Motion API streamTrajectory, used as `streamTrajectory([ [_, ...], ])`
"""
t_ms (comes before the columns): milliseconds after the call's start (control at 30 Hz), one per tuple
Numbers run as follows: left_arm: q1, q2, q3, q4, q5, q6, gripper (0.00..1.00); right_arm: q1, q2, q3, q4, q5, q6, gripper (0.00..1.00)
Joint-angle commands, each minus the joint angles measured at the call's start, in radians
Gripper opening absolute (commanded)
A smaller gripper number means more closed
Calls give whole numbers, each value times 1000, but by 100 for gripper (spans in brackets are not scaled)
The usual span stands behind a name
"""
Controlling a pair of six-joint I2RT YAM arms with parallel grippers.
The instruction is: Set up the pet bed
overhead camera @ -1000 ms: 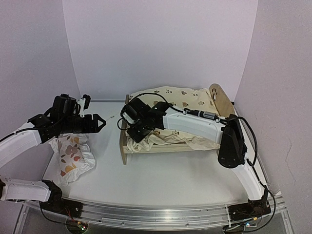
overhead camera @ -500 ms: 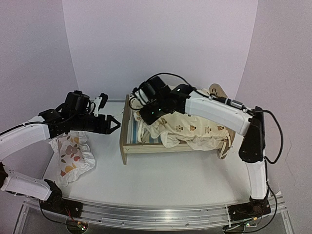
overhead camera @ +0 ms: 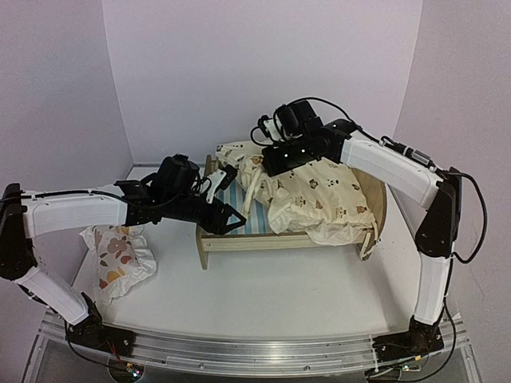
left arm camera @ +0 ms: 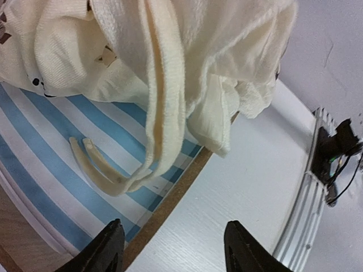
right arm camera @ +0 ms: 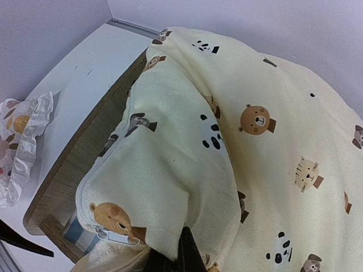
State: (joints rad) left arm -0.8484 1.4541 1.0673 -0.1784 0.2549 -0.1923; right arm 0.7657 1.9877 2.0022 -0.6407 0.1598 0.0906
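The pet bed (overhead camera: 271, 241) stands at mid table, its blue-and-white striped base (overhead camera: 239, 214) bare at the left end. The cream animal-print cushion (overhead camera: 319, 195) is heaped over the bed's right part. My right gripper (overhead camera: 270, 162) is shut on the cushion's left end and holds it raised; in the right wrist view the cloth (right arm camera: 255, 141) bunches around the gripper (right arm camera: 181, 258). My left gripper (overhead camera: 231, 221) is open and empty over the bed's front rail. In the left wrist view it (left arm camera: 173, 249) straddles the wooden rail (left arm camera: 170, 204), with the striped base (left arm camera: 51, 164) and hanging ties (left arm camera: 96, 164) beyond.
The small white pillow with orange-brown prints (overhead camera: 120, 255) lies at the table's left, and shows in the right wrist view (right arm camera: 17, 147). The metal rail (overhead camera: 255, 351) runs along the near edge. Walls close the back and sides.
My right gripper lifted the cushion's left end and drew it up and right, uncovering the striped base. My left arm swung right from above the pillow to the bed's front rail.
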Motion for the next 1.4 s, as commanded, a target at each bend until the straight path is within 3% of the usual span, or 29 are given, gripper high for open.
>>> streamTrajectory([
  [0, 4, 50, 53, 76, -58, 92, 58, -19, -41, 5, 26, 5, 5, 0],
  [100, 3, 84, 75, 61, -92, 122, 50, -24, -48, 0, 24, 4, 2, 0],
  [233, 5, 84, 68, 65, -173, 163, 48, -28, -57, -9, 25, 3, -4, 0],
  [667, 5, 224, 109, 150, -208, 268, 45, -41, -79, -39, 27, -5, -15, 0],
  [900, 5, 231, 92, 222, -226, 283, 29, -46, -90, -59, 29, -3, -22, 0],
  [1133, 4, 229, 119, 196, -225, 282, 3, -48, -97, -72, 32, -9, -20, 0],
  [1367, 3, 154, 192, 16, -314, 233, 0, -48, -122, -78, 30, -70, 0, 0],
])
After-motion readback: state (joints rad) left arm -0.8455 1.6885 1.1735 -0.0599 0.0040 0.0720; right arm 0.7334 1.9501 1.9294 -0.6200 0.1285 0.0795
